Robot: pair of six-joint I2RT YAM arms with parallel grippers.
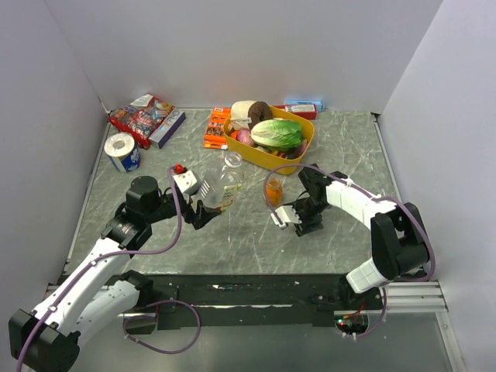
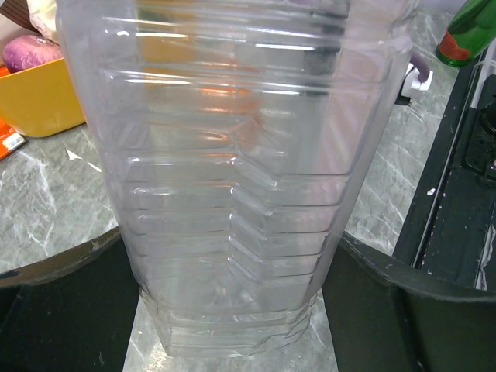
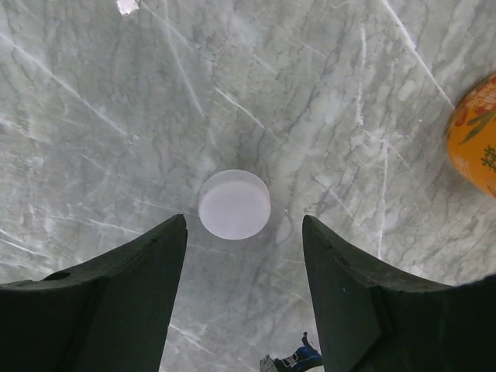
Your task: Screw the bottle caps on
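Black-fingered, frames white cap [image 3: 234,204] dead centre with spread right pincer [image 3: 244,222], just past tips, flat on worktop [image 3: 116,116]; clamps clear bottle [image 2: 232,178] upright in left pincer [image 2: 232,256].

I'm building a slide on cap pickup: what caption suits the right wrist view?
Open right pincer lined up on the white cap on the marble table, orange bottle at frame edge.

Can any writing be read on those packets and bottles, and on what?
No text is readable.
Red snack bag: print too small.
Orange packet: too small.
Orange bottle: leafy pattern, no words visible.
Green bottle: red label blurred.
Clear bottle: label print too small.
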